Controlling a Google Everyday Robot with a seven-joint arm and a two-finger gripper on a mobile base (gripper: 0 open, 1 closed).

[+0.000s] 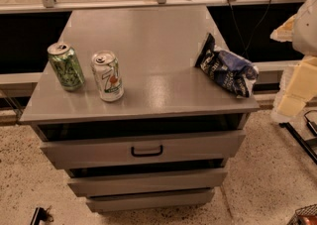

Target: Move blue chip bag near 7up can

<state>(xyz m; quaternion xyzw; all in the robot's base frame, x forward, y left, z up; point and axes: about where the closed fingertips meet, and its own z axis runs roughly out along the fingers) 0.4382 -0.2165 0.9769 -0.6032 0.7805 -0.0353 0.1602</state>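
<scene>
The blue chip bag (227,69) is crumpled dark blue foil with white lettering and lies on the right edge of the grey cabinet top (148,45). The 7up can (107,76), white with a green "7" and a red dot, stands upright near the front left of the top. My gripper (296,87), cream-coloured, hangs at the right edge of the view. It is off the cabinet, to the right of the bag and apart from it.
An all-green patterned can (66,66) stands upright just left of the 7up can. The cabinet has drawers below, the top one with a black handle (146,150). A window ledge and rail (158,3) run behind. A speckled floor surrounds the cabinet.
</scene>
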